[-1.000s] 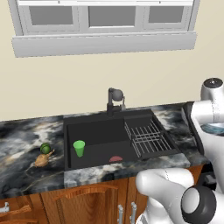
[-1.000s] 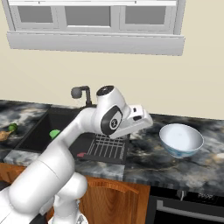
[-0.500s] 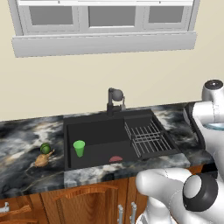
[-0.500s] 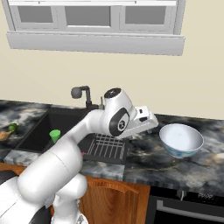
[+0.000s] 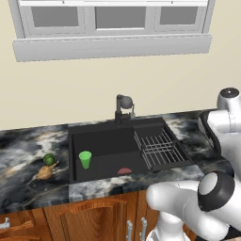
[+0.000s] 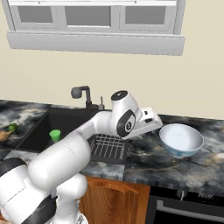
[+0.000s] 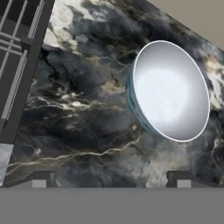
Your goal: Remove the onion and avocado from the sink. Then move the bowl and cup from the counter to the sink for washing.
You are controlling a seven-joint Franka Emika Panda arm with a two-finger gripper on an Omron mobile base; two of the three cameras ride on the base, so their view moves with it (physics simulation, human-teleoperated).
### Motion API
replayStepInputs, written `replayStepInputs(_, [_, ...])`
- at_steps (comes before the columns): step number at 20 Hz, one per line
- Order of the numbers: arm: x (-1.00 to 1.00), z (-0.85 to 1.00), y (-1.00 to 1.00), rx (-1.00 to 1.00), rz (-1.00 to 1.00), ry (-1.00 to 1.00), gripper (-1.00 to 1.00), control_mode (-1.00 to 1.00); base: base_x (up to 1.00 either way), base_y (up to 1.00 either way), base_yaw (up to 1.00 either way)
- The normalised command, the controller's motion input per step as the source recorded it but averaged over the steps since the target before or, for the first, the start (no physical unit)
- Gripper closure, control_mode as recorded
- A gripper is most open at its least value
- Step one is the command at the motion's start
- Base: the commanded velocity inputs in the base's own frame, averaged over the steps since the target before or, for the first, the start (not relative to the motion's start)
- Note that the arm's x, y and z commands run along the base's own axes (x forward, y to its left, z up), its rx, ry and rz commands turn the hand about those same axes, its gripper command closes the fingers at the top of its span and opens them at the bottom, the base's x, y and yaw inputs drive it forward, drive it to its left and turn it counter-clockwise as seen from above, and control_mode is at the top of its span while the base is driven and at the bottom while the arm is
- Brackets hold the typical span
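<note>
In the left base view, the black sink is seen recessed in the marbled counter, with the faucet behind it and the wire rack in its right part. The green cup is stood upright inside the basin, near its left wall. The avocado and the onion are laid close together on the counter left of the sink, the onion nearer the front edge.

In the right base view, the bowl is set on the counter right of the sink, and the hand is held just beside its left rim (slightly above counter level). The cup is seen in the basin.

In the hand view, the gripper is shown with its two tips spread wide apart and nothing held between them. The bowl is seen ahead over the marbled stone, with the rack at the upper left.
</note>
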Motion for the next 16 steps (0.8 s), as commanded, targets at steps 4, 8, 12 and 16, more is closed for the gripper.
replayStepInputs(4, [0.20, -0.14, -0.09, 0.02, 0.02, 0.00, -1.00, -1.00, 0.00, 0.00, 0.00])
replayStepInputs(8, [0.21, -0.12, -0.06, 0.04, 0.04, 0.00, -1.00, -1.00, 0.00, 0.00, 0.00])
replayStepInputs(12, [0.18, -0.13, -0.07, 0.01, 0.04, 0.00, -1.00, -1.00, 0.00, 0.00, 0.00])
replayStepInputs(16, [0.23, -0.10, -0.10, 0.01, 0.01, 0.00, -1.00, -1.00, 0.00, 0.00, 0.00])
